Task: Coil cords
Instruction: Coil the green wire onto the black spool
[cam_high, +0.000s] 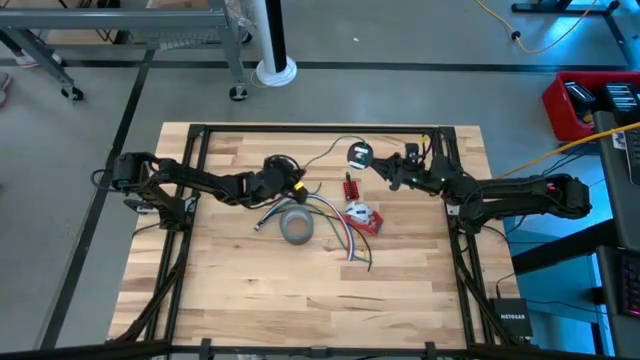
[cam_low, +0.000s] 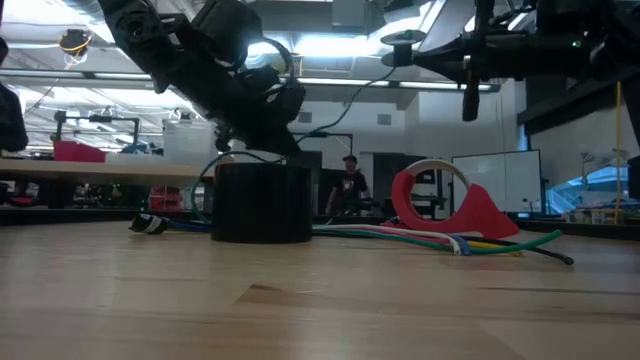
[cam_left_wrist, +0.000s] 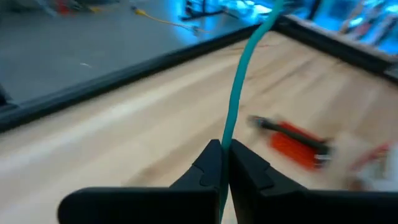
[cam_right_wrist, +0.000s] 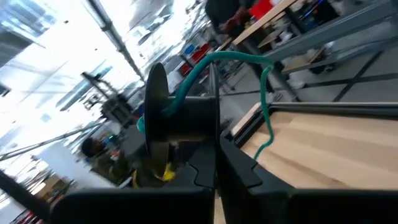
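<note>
Left gripper (cam_left_wrist: 222, 163) is clamped tight on the thin green cord (cam_left_wrist: 239, 93), jaws pinched together with the cord running straight out between the two dark fingertips, up over the pale butcher-block wooden table (cam_high: 250, 290). From above, that gripper (cam_high: 292, 186) sits near the table's middle, just beside the grey tape roll (cam_high: 296, 228), and the cord (cam_high: 325, 152) arcs from there toward the far edge and across to the right arm. Over there the right gripper (cam_right_wrist: 214, 163) is squeezed shut on a small black spool (cam_right_wrist: 180, 118), held up off the table, with the green cord (cam_right_wrist: 233, 59) wound into it and trailing down. A fan of loose coloured wires (cam_high: 335, 232) lies beside a red tape dispenser (cam_high: 363, 217), and a small red-and-black connector (cam_high: 350, 187) rests between the two arms.
</note>
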